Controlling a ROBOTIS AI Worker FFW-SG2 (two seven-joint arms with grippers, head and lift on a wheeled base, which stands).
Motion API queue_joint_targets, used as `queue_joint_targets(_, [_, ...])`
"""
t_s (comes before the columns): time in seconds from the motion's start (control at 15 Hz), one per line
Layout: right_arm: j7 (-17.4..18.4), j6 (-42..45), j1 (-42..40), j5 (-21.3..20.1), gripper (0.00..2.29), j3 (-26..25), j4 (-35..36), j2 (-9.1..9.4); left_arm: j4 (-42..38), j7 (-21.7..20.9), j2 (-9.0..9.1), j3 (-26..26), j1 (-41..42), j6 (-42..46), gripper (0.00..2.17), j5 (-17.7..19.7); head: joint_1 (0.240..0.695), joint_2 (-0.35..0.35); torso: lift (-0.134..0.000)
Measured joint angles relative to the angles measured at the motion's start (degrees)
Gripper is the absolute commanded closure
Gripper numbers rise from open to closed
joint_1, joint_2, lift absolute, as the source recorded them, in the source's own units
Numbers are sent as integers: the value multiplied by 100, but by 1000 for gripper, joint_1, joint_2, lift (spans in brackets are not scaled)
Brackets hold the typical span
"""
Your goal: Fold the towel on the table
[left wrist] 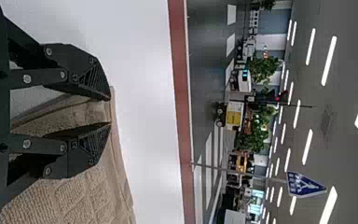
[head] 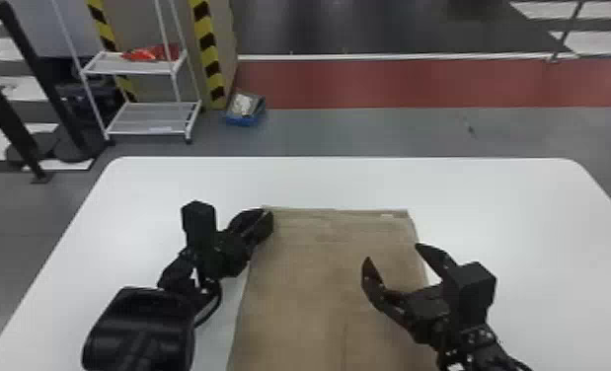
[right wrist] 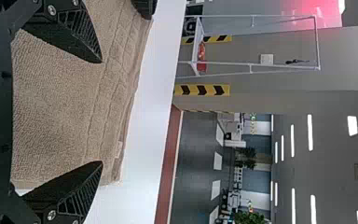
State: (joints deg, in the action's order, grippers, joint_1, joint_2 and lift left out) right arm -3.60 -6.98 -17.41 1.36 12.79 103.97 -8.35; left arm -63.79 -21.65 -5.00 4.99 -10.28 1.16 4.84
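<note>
We find soft, even light across the counter (head: pixel 516 207), bright ceiling strips (left wrist: pixel 329 60) glaring high beyond it, and a red glow (right wrist: pixel 314 16) beyond it too.

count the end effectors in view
2: the left end effector at the far left corner of the towel, the right end effector over its right side.

Blue pedestrian sign (left wrist: pixel 305 185) on pole (left wrist: pixel 242 173)
</note>
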Motion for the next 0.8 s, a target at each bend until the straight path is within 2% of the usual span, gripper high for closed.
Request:
queue_joint_targets(0.27, [0, 15, 1, 12, 113, 4, 0, 0, -154, 9, -1, -32, 96, -35, 1001, 10, 695, 39, -114])
queue_joint_targets(0.4, [0, 23, 1, 27, 113, 4, 0, -1, -537, 14, -1, -130, 316, -47, 1433, 20, 695, 44, -114])
queue_joint_targets(0.47, [0, 28, 1, 34, 113, 1, 2, -5, -804, 19, -1, -169, 455, -87, 1433, 45, 695, 46, -114])
queue_joint_targets(0.6, [11, 34, 1, 46, 113, -11, 20, -16, -1589, -26, -5, -286, 835, -396, 1433, 88, 695, 47, -114])
queue_joint_targets(0.8, [115, 51, 0, 112, 113, -177, 101, -36, -3212, -179, -9, -429, 1592, -1326, 1433, 116, 695, 31, -114])
